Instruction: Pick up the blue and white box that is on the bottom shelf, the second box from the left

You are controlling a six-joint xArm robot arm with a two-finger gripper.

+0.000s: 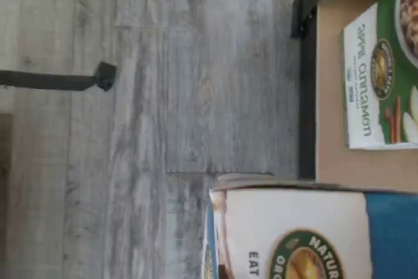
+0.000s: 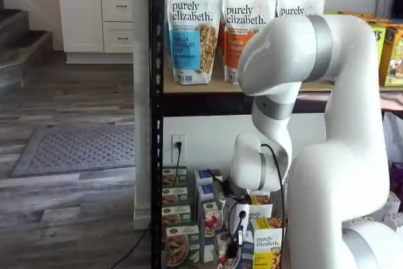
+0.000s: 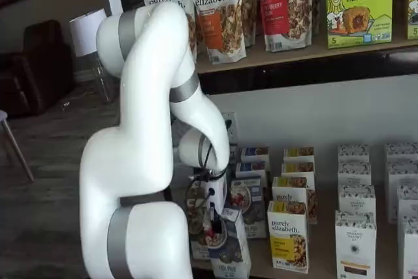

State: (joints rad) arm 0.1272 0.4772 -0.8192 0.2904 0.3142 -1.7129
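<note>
End effector (image 3: 214, 208) sits at the front of the bottom shelf (image 3: 326, 253), over the blue and white box (image 3: 230, 243); grip state can't tell, fingers hidden.

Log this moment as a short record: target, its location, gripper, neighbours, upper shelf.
target: blue and white box, upright, cereal-bowl picture on its front
location: front of the bottom shelf, in a row of like cartons
gripper: gripper low at the target's front; fingers not clearly seen, grasp cannot be told
neighbours: green-and-white carton on one side, yellow-and-white carton on the other
upper shelf: granola bags
wrist view: blue and white box close, green-and-white carton on tan board
</note>
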